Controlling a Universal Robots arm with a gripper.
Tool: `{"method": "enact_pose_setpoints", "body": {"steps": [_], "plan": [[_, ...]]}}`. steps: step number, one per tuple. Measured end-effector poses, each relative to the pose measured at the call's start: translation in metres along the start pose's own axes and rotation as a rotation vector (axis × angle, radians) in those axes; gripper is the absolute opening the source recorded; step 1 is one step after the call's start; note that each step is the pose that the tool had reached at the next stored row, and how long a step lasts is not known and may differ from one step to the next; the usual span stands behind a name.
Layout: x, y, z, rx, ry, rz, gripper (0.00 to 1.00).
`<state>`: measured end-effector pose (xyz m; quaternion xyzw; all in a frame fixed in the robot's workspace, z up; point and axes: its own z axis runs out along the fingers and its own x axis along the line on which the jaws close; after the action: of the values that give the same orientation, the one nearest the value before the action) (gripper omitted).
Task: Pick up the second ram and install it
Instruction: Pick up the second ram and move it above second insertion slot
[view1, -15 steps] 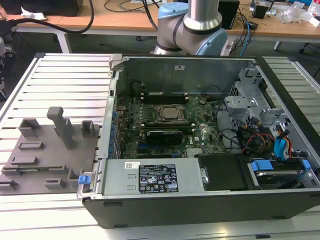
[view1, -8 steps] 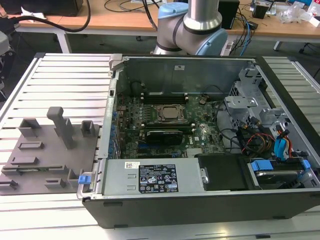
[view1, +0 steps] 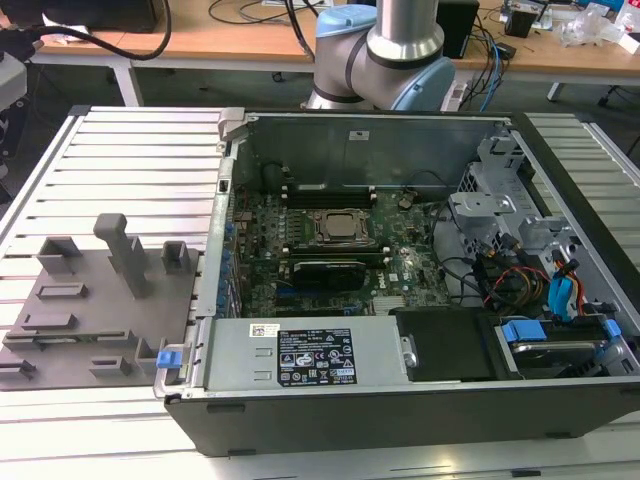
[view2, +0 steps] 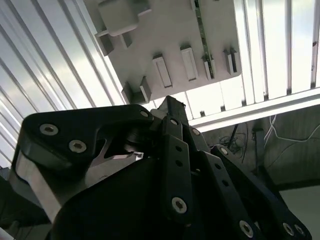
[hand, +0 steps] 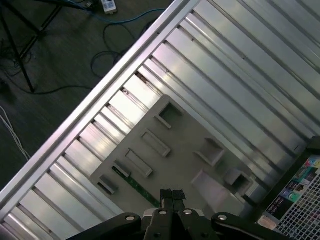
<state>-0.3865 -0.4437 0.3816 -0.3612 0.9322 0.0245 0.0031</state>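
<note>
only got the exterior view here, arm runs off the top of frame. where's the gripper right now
Observer: In the first wrist view the gripper hangs above the grey tray.
Operator: any ram stick on that tray
Observer: Yes, a green ram stick sits in one of its slots, clear of the gripper.
Operator: is it holding anything
Observer: No, its fingers are shut together with nothing between them.

Robotics lab, seen from my remote console: an opened black desktop computer case (view1: 400, 430) on a ribbed aluminium surface (view1: 130, 150), beside a grey moulded fixture plate (view1: 85, 305); cable-strewn wooden desks (view1: 230, 40) stand behind.
</note>
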Motion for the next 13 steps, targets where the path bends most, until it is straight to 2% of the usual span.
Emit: {"method": "enact_pose_setpoints", "body": {"steps": [2,8,13], "plan": [[0.0000,0.0000,0.0000,-0.0004,0.0007,-0.017,0.11],[0.0000,0.0000,0.0000,-0.0025,0.0047,-0.107,0.11],[0.0000,0.0000,0.0000,-0.0037,0.0069,-0.158,0.11]]}}
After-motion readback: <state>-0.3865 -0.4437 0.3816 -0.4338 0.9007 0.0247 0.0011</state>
